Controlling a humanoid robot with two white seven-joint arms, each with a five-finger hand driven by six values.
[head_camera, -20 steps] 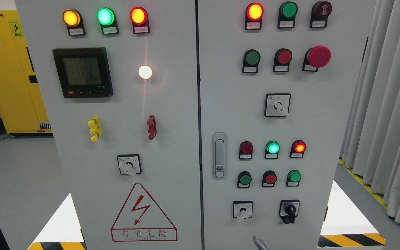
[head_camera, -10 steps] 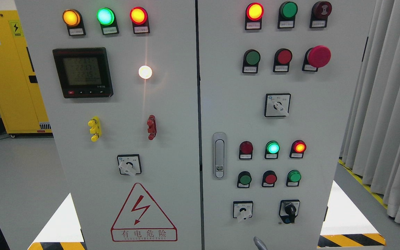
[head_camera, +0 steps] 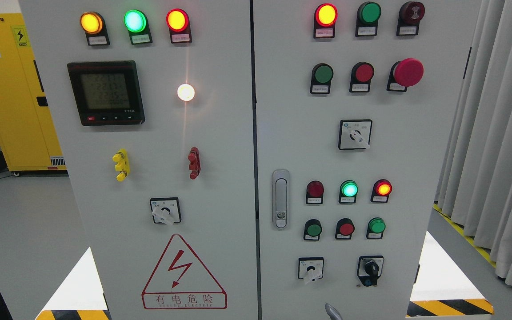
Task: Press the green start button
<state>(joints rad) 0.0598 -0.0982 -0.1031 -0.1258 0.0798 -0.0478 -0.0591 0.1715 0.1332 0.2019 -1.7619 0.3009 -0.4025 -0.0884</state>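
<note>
Nothing moved; grey fingertip (head_camera: 332,310) at bottom edge.

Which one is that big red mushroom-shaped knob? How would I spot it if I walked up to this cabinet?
Look at the right-hand door of the grey cabinet, second row from the top. After a flat green button and a flat red button comes the mushroom knob, at the row's right end. It alone bulges far out from the panel, wider than any neighbour.

- Single head view, facing a grey control cabinet (head_camera: 220,146) nearly square-on, tilted slightly downward.
- Close: both door panels fill the frame.
- Yellow cabinet (head_camera: 11,89) at left edge, curtain (head_camera: 500,133) at right.
</note>
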